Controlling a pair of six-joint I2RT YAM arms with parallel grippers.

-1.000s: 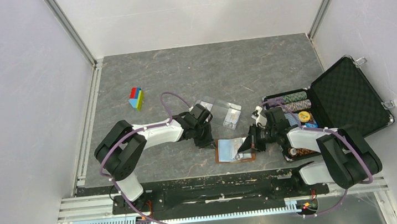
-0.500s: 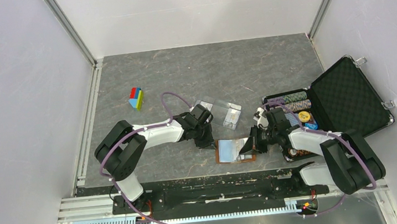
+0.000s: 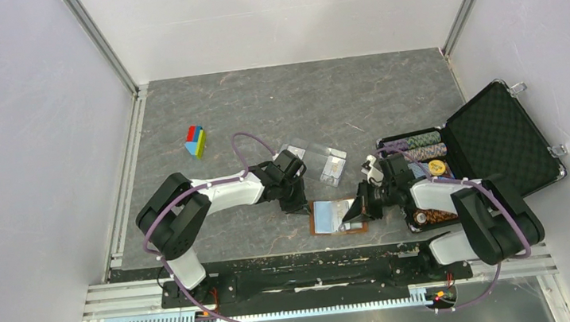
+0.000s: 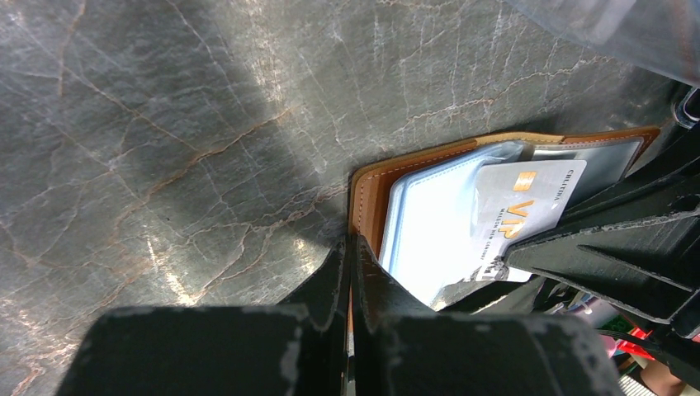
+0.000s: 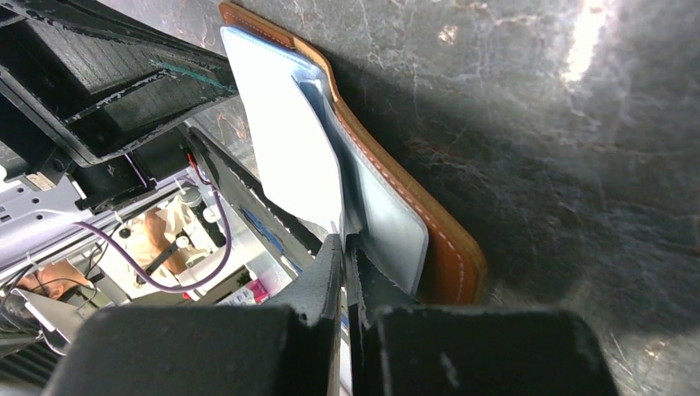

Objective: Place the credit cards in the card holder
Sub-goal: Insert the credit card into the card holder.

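The card holder lies open on the table, a VIP credit card across its sleeves; the black case holds poker chips. Only the wrist views show the left gripper clamped on the holder's edge and the right gripper on the card.

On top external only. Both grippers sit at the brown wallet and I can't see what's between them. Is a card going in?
Observer: Left wrist shows a pale credit card printed VIP. It lies tilted across the clear sleeves of the open card holder, with most of its face exposed.
Operator: Who's holding it?
Observer: Right wrist shows the right gripper shut on the card's edge.
Operator: And the left?
Observer: The left gripper is closed at the holder's leather edge, apparently pinching it.
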